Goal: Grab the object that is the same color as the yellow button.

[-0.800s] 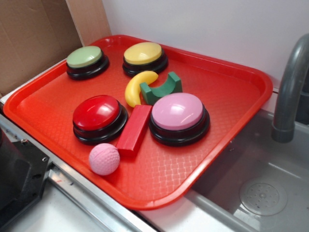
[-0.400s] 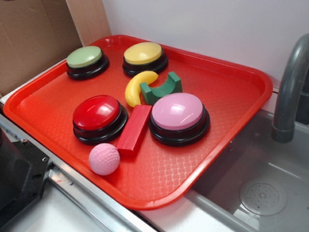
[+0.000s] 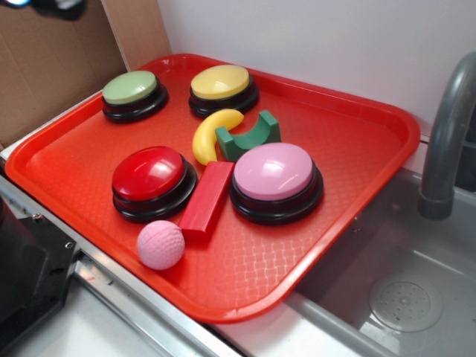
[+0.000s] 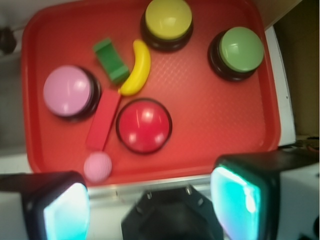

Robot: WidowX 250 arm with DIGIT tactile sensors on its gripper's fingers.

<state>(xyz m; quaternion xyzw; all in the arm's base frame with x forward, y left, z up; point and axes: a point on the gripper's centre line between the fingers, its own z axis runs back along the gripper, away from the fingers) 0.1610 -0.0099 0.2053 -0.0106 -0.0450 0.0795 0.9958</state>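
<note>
The object, a small curved yellow toy banana (image 3: pixel 212 132) (image 4: pixel 137 70), lies mid-tray just in front of the yellow button (image 3: pixel 221 82) (image 4: pixel 168 19), and its lower end touches the green arch block (image 3: pixel 249 136). In the wrist view my gripper (image 4: pixel 150 200) hangs high over the tray's near edge, far from the banana. Its two fingers stand wide apart with nothing between them. Only a dark sliver of the gripper (image 3: pixel 48 5) shows at the exterior view's top left corner.
The red tray (image 3: pixel 357 141) also carries a green-topped button (image 3: pixel 132 89), a red button (image 3: pixel 151 176), a pink button (image 3: pixel 274 175), a red block (image 3: pixel 207 197) and a pink ball (image 3: pixel 161 244). To the right are a sink and grey faucet (image 3: pixel 446 141); cardboard (image 3: pixel 52 67) stands at the back left.
A dark part of my gripper has come into the top left corner of the exterior view. Nothing on the tray has moved.
</note>
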